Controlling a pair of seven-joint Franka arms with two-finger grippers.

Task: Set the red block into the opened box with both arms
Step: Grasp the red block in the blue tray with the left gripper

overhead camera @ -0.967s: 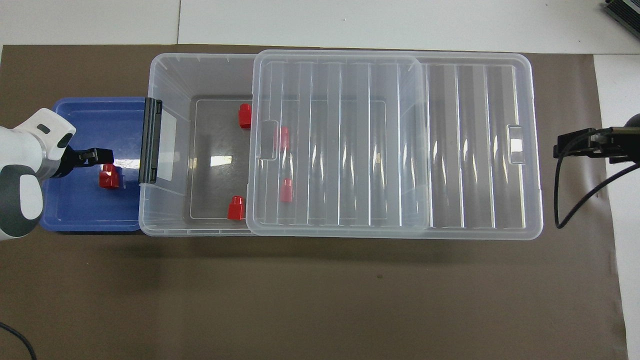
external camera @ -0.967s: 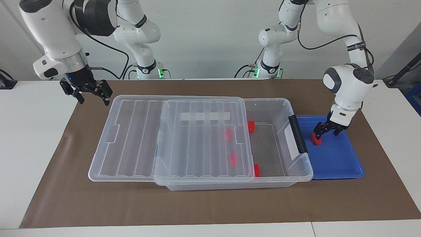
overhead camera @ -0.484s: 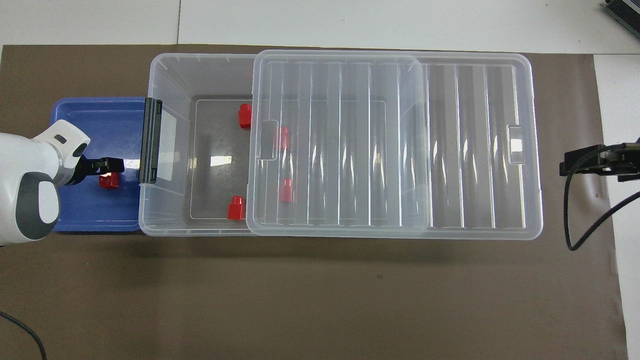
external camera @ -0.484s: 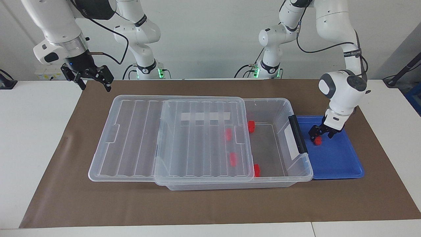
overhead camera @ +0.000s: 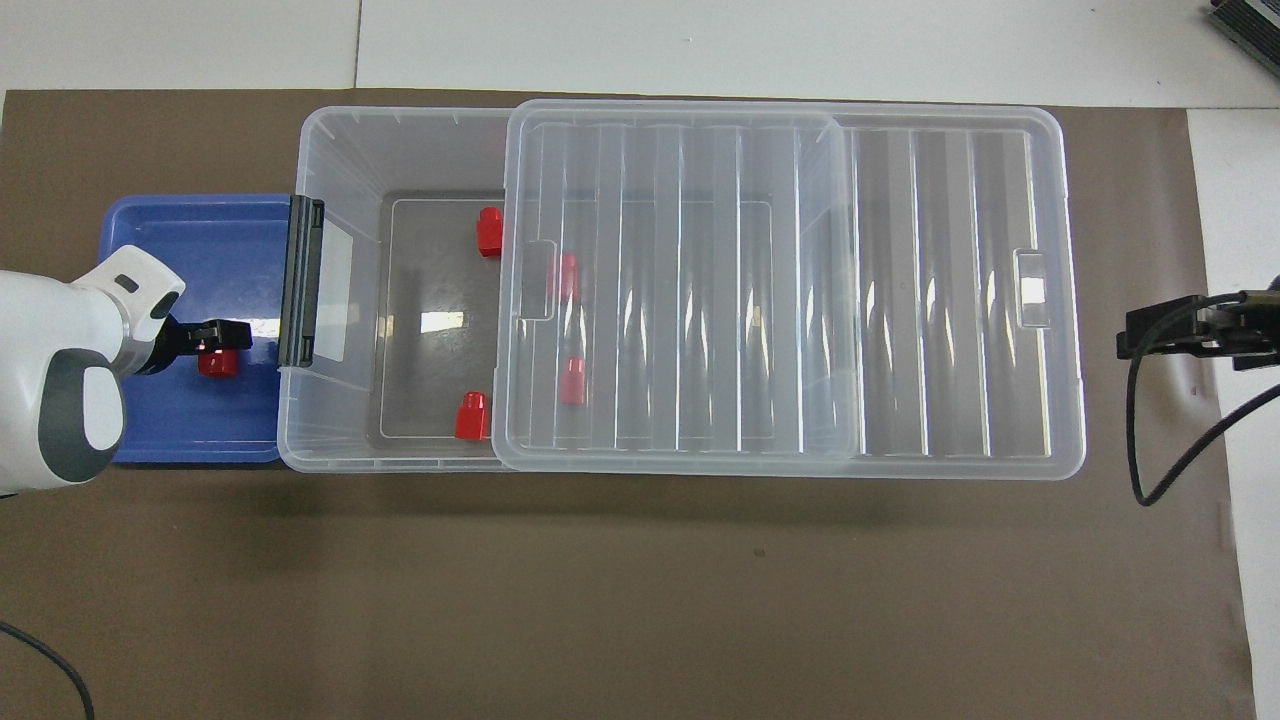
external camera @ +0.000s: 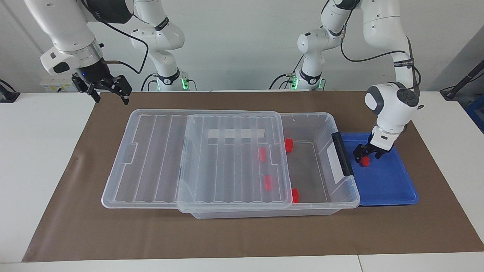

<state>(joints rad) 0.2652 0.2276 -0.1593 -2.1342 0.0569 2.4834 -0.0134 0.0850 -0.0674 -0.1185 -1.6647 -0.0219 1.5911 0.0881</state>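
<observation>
At right of the facing view, the left gripper (external camera: 366,154) is straddling, wide open, the small red plastic block (external camera: 365,161) in the shallow blue tray (external camera: 393,189); upper left, the right gripper (external camera: 109,94) is hanging open, gripping nothing

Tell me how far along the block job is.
Done: the lid is slid aside, leaving the box open at the left arm's end, with four red blocks already inside. In hand: the left gripper, open, is down at the last block in the blue tray. Left: grip it, carry it into the box. The right gripper waits, open, in the air past the lid's end.
</observation>
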